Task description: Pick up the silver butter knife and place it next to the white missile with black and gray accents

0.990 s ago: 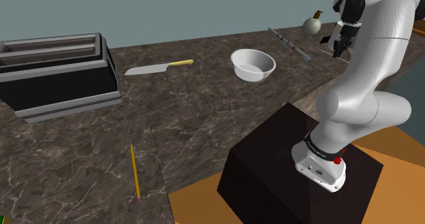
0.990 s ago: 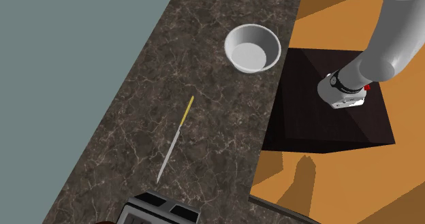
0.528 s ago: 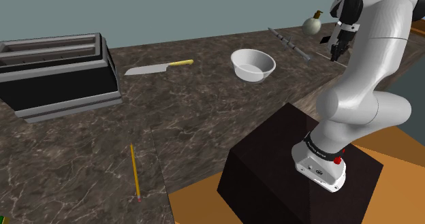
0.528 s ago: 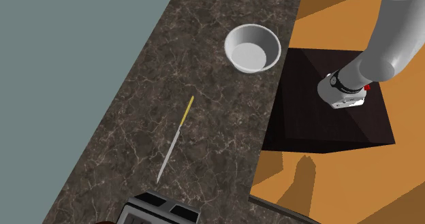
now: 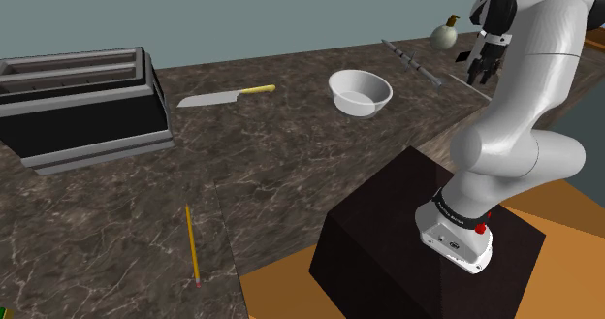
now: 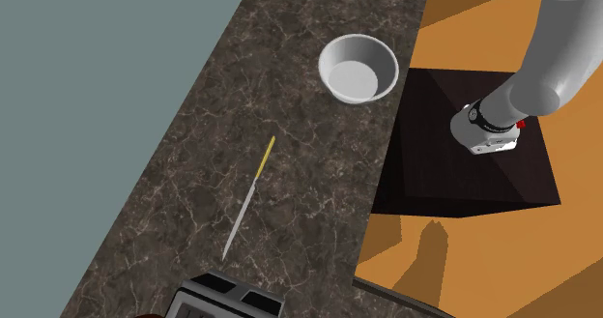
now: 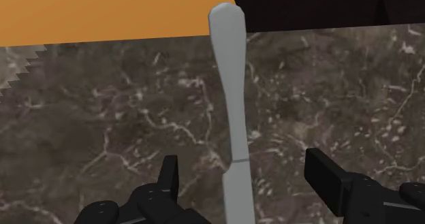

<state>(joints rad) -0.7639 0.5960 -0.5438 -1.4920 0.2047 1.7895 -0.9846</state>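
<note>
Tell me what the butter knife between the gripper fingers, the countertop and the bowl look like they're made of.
Butter knife: plain matte grey, no gleam, so metal is only a guess from its shape. Countertop: dark brown with pale branching veins, like marble or similar stone. Bowl: smooth pale grey-white; ceramic or metal, the look leaves it open.

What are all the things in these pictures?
Counter: one, dark marbled, under everything.
Toaster: one, black and grey, shoulder view's left.
Kitchen knife: one, silver blade, yellow handle, between toaster and bowl.
Bowl: one, white, near the stand.
Pencil: one, yellow, counter's front edge.
Missile: one, grey, beyond the bowl.
Bottle: one, olive-grey, by the wall.
Butter knife: one, pale grey, flat on the counter.
Stand: one, dark box.
Arm: one, white.
Tool: one, black, open over the butter knife.
</note>
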